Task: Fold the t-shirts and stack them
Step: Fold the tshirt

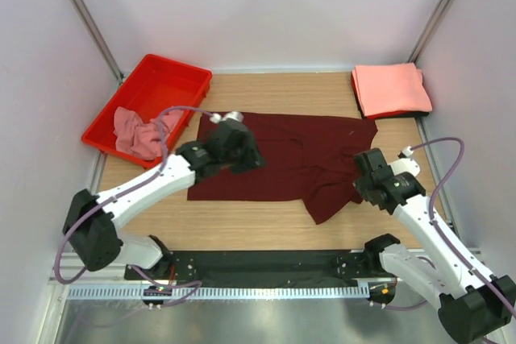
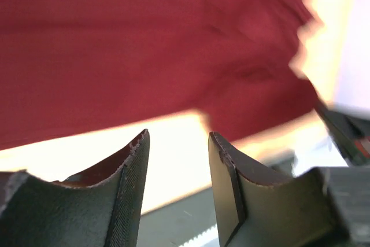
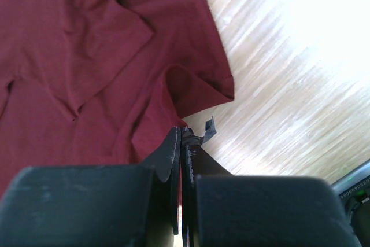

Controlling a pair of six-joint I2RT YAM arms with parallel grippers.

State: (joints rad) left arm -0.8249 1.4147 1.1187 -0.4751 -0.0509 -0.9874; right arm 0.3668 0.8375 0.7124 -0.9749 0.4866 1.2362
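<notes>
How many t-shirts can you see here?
3: a maroon t-shirt spread out centrally, a dusty pink t-shirt crumpled in the red tray, a salmon t-shirt folded far right; more may hide beneath it.

White-and-black arms (image 1: 145, 187), purple cables (image 1: 442, 141)

A red tray (image 1: 173, 78) sat at an angle in the far left corner of the wooden table (image 1: 266, 219). White walls (image 1: 266, 6) enclosed three sides. A black plate (image 1: 266, 266) ran along the near edge, with a white slotted strip (image 1: 266, 291) just in front.
</notes>
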